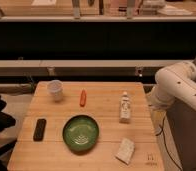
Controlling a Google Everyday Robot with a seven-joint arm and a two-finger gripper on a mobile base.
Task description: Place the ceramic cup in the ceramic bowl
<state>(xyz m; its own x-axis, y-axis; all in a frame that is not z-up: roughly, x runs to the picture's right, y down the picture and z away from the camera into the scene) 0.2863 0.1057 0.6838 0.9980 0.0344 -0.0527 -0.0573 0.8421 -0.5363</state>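
The two-finger gripper (0,122) hung at the right edge of the view, beside the right side of the pale wooden table (107,131). Its jaws stood wide apart and it had hold of nothing.

The small plain white ceramic cup (55,90) stood upright on the table, far to the gripper's left, well clear of it. The wide round green ceramic bowl (66,134) with a dark rim sat well to the left of the gripper and nearer the front edge, apart from the cup. A flat black rectangular object (39,129) lay to the left of the bowl.

To the gripper's left lay a slim orange-red object (83,98), and closer to the gripper a white labelled bottle (124,107) and a crumpled white packet (125,150). The robot's white arm (177,82) bulked at the far right.
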